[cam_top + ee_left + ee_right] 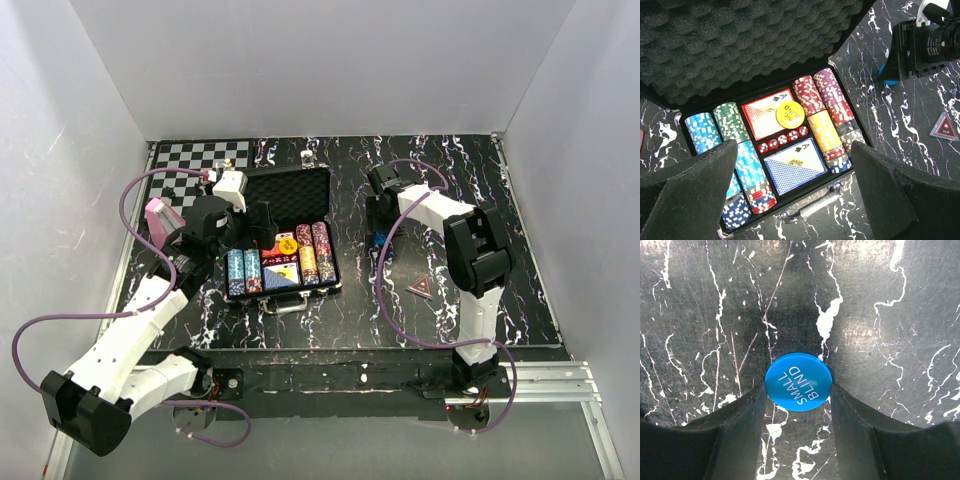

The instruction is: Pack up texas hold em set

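Observation:
The black briefcase [290, 183] lies open mid-table, foam lid [740, 45] back. Inside are chip rows [827, 117], a red deck [760, 120], a blue deck [795, 167], red dice [782, 141] and a yellow "Big Blind" button [788, 113]. My left gripper [262, 225] hovers open and empty over the case's front half [794, 150]. My right gripper [380, 232] is down on the table right of the case. Its fingertips [798, 390] press both sides of a blue "Small Blind" button [798, 374].
A red triangular piece [422, 288] lies on the marble table right of the case, also in the left wrist view [944, 127]. A black-and-white chessboard [195, 157] sits at the back left, a pink object [160, 215] beside the left arm. White walls enclose the table.

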### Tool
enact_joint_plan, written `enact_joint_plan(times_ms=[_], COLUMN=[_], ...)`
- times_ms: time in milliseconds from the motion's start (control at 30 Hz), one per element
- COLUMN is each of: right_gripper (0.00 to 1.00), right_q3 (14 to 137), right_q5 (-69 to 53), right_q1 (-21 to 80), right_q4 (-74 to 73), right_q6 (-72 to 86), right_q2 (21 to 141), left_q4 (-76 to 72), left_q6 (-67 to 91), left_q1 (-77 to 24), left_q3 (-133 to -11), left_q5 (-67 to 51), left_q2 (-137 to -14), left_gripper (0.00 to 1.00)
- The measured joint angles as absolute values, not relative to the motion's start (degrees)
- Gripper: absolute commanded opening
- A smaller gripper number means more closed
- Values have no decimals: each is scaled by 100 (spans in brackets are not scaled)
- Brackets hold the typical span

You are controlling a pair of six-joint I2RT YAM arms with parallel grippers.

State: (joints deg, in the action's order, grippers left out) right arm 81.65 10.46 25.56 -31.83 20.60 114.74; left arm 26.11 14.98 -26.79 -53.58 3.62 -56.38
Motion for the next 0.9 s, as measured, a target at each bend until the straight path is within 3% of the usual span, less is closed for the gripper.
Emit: enact_joint_plan(times_ms=[567,900], right_gripper=[47,47], right_q3=[8077,8003], right_q5=[1057,1085], right_q1=[2676,3352], right_q4=[-3409,-3520], right_q6=[2008,2045], right_q2=[10986,10462], left_q4=[2517,2720], left_q6=[2132,2408], left_q1=[-2674,-2670], left_q3=[-5231,-4987], left_q5=[-80,-152], left_q2=[-5616,-5568], left_gripper=[98,98])
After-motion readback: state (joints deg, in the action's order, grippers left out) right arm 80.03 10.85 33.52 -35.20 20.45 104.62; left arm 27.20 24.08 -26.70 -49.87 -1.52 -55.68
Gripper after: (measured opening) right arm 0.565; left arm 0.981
